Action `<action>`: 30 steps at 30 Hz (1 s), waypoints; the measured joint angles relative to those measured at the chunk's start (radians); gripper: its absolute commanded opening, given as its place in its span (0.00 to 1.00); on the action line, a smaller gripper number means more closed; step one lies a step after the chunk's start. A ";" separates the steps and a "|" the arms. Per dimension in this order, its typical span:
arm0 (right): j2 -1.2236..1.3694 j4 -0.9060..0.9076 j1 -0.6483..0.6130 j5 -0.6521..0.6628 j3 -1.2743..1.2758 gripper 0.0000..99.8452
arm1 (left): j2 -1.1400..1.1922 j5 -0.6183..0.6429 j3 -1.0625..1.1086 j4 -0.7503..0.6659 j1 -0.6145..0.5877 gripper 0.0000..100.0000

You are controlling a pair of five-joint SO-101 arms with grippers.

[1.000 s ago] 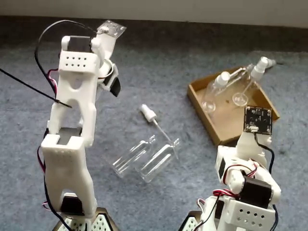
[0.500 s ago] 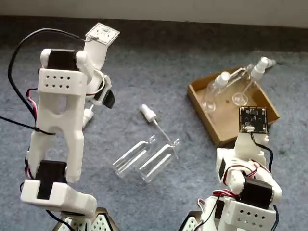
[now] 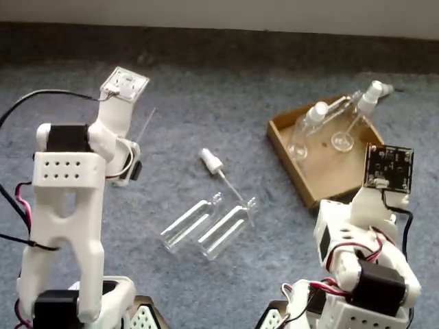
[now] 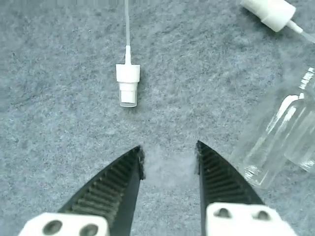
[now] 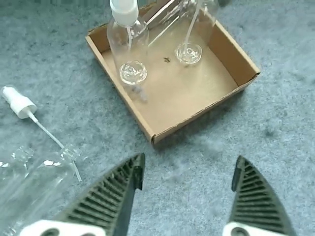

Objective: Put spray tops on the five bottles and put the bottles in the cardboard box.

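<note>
Two clear bottles without tops lie side by side mid-carpet, also seen in the left wrist view. One loose spray top lies just beyond them, its tube reaching the nearer bottle's neck. A second spray top lies a short way ahead of my open left gripper, its tube pointing away. The cardboard box holds three bottles with spray tops. Open wide, my right gripper hovers over carpet beside the box's near corner.
Grey-blue carpet covers the table, with a dark strip along the far edge. The left arm stands tall at the left. The right arm sits in front of the box.
The left arm has swung left and drawn back toward its base, so its gripper now sits behind the left spray top. The right arm's wrist has shifted slightly to the right.
</note>
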 measured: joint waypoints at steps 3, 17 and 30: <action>0.115 0.044 -0.009 -0.026 -0.083 0.26 | -0.068 0.000 0.146 -0.094 -0.040 0.13; 0.450 0.121 -0.555 -0.361 -0.207 0.26 | -0.364 0.187 0.562 -0.319 -0.043 0.05; 0.462 -0.041 -0.752 -0.620 -0.084 0.26 | -0.698 0.224 0.865 -0.468 -0.077 0.05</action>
